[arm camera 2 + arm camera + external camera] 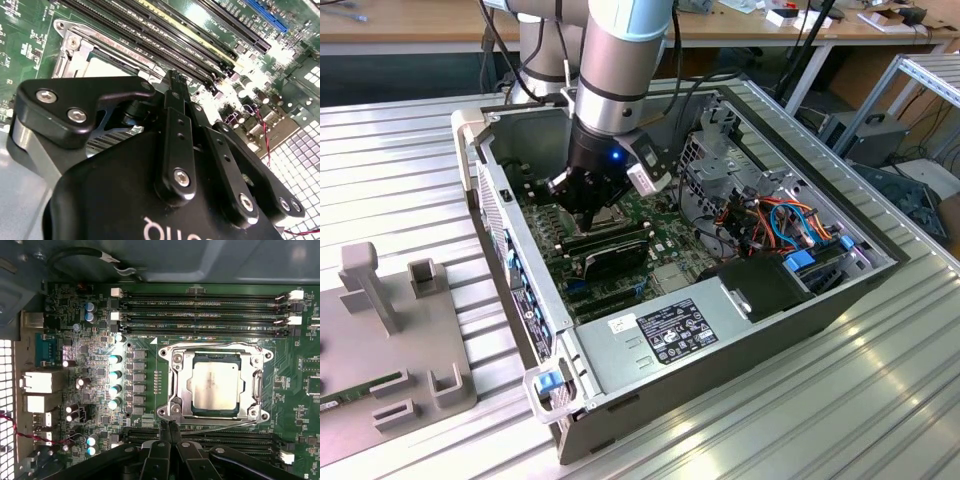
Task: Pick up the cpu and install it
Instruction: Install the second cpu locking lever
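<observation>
The cpu [216,385] sits seated in its socket [216,382] on the motherboard [150,345] — right of centre in the first wrist view. The gripper [169,432] hangs just beside the socket, fingers pressed together, holding nothing.

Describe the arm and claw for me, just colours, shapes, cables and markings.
The arm is a silver-grey tube with a pale blue joint cap and black cables running alongside it. A small blue light glows on its black wrist. The claw is matte black, with slim linked fingers fastened by silver screws, and white lettering on its body.
</observation>
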Robot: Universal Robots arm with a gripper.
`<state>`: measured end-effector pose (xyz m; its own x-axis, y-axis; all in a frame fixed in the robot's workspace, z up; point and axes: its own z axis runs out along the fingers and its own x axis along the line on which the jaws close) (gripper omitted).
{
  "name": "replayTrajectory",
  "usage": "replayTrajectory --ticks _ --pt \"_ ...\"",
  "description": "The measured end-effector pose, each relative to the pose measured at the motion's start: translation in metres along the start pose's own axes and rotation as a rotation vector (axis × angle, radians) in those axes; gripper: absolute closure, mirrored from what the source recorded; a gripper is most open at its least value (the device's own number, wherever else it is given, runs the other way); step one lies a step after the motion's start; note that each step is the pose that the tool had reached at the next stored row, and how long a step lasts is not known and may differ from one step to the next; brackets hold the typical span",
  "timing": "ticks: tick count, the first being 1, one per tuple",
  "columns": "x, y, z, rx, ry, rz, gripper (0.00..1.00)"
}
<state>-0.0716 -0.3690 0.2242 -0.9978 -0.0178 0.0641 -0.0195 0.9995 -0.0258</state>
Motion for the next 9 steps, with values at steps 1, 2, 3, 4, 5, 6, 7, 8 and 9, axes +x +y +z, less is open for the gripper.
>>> replayTrajectory --ticks 1,2,3,4,5,6,7,8,9 --pt "0.0002 0.0 0.0005 0.0001 -0.0003 0.0 0.89" --pt "0.0001 0.0 0.0015 0.0001 -0.0012 0.0 0.89" --pt "0.0001 0.0 0.002 0.0 -0.0018 0.0 0.89" --pt "0.0001 0.0001 0.0025 0.0 -0.0022 0.0 0.89" --pt "0.0001 0.0001 0.003 0.0001 -0.0026 0.0 0.89" --pt "0.0001 0.0003 0.0035 0.0 -0.0031 0.0 0.89" --pt "0.0 0.0006 0.0041 0.0001 -0.0038 0.0 0.89" --pt "0.0 0.001 0.0047 0.0001 -0.0044 0.0 0.89" --pt "-0.0001 0.0012 0.0052 0.0001 -0.0048 0.0 0.89"
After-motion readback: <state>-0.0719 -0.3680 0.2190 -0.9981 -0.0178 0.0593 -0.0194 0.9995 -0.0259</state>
